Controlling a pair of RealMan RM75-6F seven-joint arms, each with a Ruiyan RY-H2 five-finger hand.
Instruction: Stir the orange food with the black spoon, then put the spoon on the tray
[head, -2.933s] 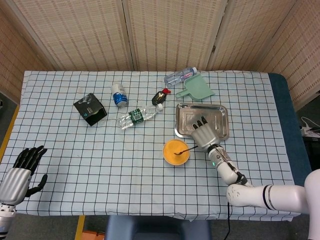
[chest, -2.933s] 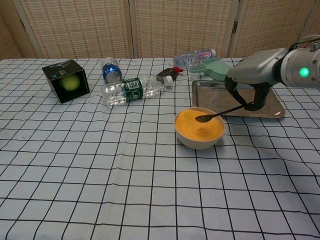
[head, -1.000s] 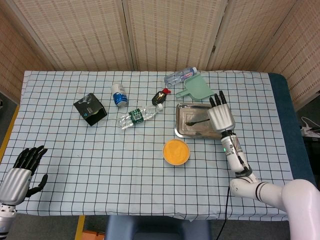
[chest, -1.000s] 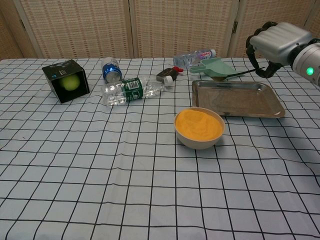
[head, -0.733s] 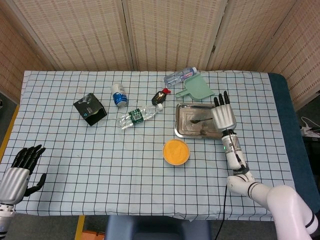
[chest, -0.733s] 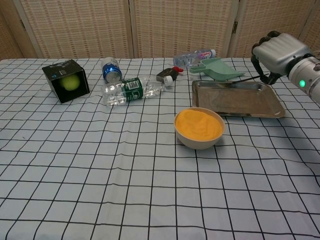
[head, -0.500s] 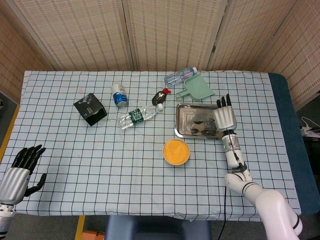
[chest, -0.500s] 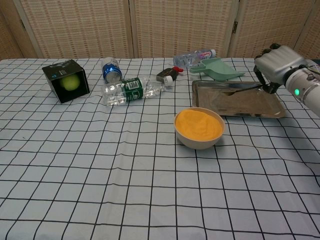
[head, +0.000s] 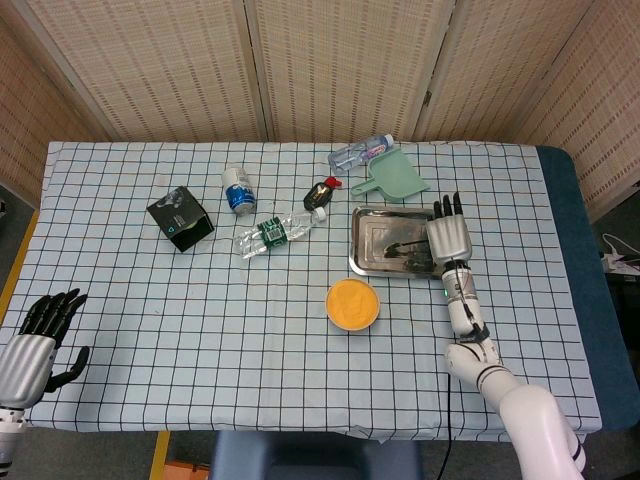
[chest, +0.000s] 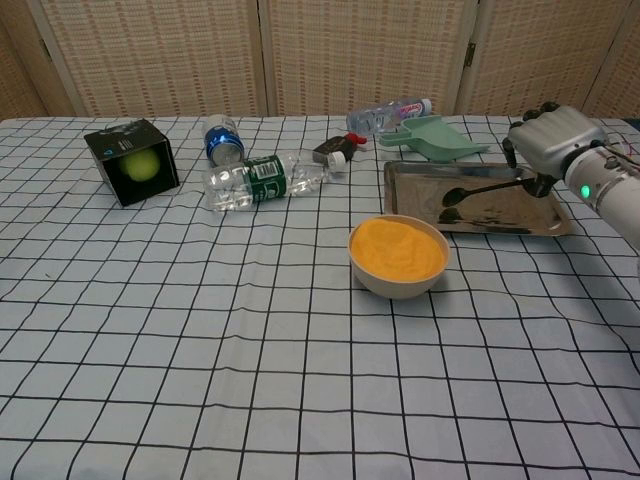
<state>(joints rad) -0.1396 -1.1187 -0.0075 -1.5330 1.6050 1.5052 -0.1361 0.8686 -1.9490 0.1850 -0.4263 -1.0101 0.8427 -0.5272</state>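
Observation:
The black spoon (chest: 480, 190) lies low over the steel tray (chest: 500, 216), its bowl end close to the tray floor with a dark reflection under it. My right hand (chest: 552, 140) is at the tray's right edge and still holds the far end of the handle. From the head view the spoon (head: 404, 246) shows inside the tray (head: 370, 228), just left of the right hand (head: 449, 238). The bowl of orange food (chest: 397, 256) stands in front of the tray, apart from it. My left hand (head: 35, 348) hangs at the near left table corner, fingers apart, holding nothing.
A green scoop (chest: 435, 136) and a clear bottle (chest: 390, 114) lie behind the tray. A small dark bottle with a red cap (chest: 334, 151), a clear bottle with a green label (chest: 262, 178), a blue can (chest: 223, 141) and a black box (chest: 131, 161) lie to the left.
The right hand carried the spoon out of the orange bowl, over to the tray, then lowered it down into the tray. The left hand stayed in place.

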